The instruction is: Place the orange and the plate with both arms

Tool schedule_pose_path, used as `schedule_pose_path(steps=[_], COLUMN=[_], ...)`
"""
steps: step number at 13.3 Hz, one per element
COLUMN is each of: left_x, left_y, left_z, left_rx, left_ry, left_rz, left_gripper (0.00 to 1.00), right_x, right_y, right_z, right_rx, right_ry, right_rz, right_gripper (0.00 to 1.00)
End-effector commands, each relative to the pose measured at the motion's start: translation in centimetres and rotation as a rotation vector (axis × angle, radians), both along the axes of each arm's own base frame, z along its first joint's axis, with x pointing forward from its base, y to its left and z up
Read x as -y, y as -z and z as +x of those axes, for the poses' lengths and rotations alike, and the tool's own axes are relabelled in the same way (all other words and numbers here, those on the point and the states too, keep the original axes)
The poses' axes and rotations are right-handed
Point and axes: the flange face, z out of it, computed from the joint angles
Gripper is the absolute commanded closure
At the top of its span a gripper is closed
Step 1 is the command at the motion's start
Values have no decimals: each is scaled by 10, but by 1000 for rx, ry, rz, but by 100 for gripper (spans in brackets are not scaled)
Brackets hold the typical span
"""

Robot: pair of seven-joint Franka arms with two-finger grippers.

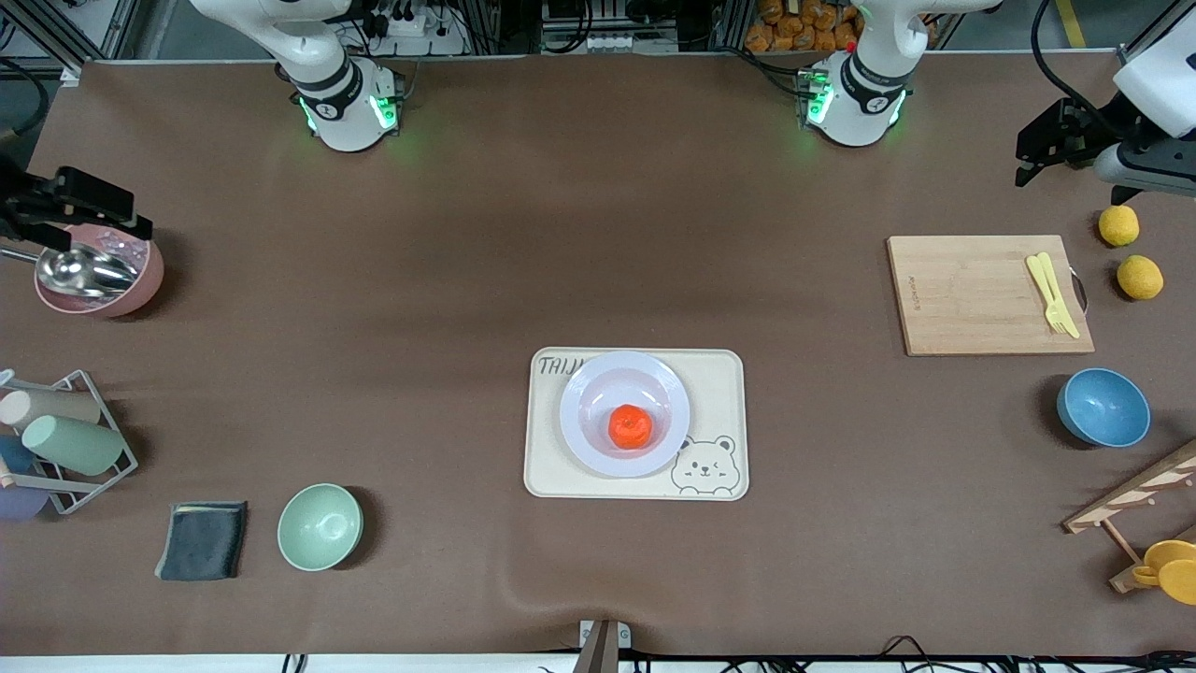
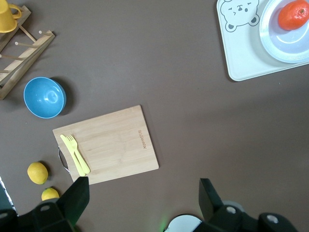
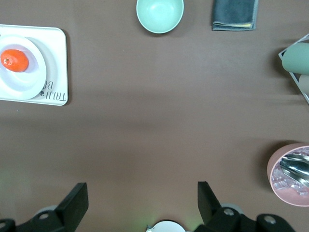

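The pale lavender-white plate (image 1: 581,439) lies on a cream bear tray (image 1: 719,393) in the middle of the table. The orange (image 1: 631,426) sits in its sunken centre. My left gripper (image 1: 1037,159) is open and empty, up in the air at the left arm's end of the table, near the cutting board and lemons. Its wrist view (image 2: 143,198) shows the plate (image 2: 289,46) and orange (image 2: 293,14) far off. My right gripper (image 1: 121,210) is open and empty over the pink bowl. Its wrist view (image 3: 141,198) shows the plate (image 3: 31,79) and orange (image 3: 14,60) far off.
A wooden cutting board (image 1: 972,294) with a yellow fork (image 1: 1051,292), two lemons (image 1: 1118,225), a blue bowl (image 1: 1103,408) and a wooden rack (image 1: 1135,495) are at the left arm's end. A pink bowl (image 1: 140,285), cup rack (image 1: 89,383), dark cloth (image 1: 203,540) and green bowl (image 1: 320,526) are at the right arm's end.
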Motion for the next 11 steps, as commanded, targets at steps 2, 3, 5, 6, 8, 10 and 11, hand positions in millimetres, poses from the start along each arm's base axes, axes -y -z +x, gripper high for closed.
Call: schedule_pose_path(steps=[2, 3, 5, 6, 8, 10, 11], left_x=[1, 2, 3, 3, 2, 2, 3], left_y=[-4, -5, -5, -5, -5, -5, -5], left_z=[0, 0, -1, -1, 0, 0, 0], left_rx=[2, 5, 5, 5, 5, 7, 7], left_ry=[-2, 1, 2, 2, 1, 1, 3], left_rz=[-18, -19, -19, -19, -20, -20, -21], left_gripper=[0, 0, 0, 0, 0, 0, 0], right_x=[4, 3, 4, 4, 4, 3, 4], right_y=[14, 20, 32, 39, 45, 44, 44], right_z=[-20, -25, -23, -21, -23, -23, -21], right_rx=[25, 42, 57, 65, 75, 85, 89], right_ry=[23, 25, 30, 29, 32, 30, 32], right_rz=[-45, -51, -51, -51, -52, -52, -52], right_gripper=[0, 0, 0, 0, 0, 0, 0])
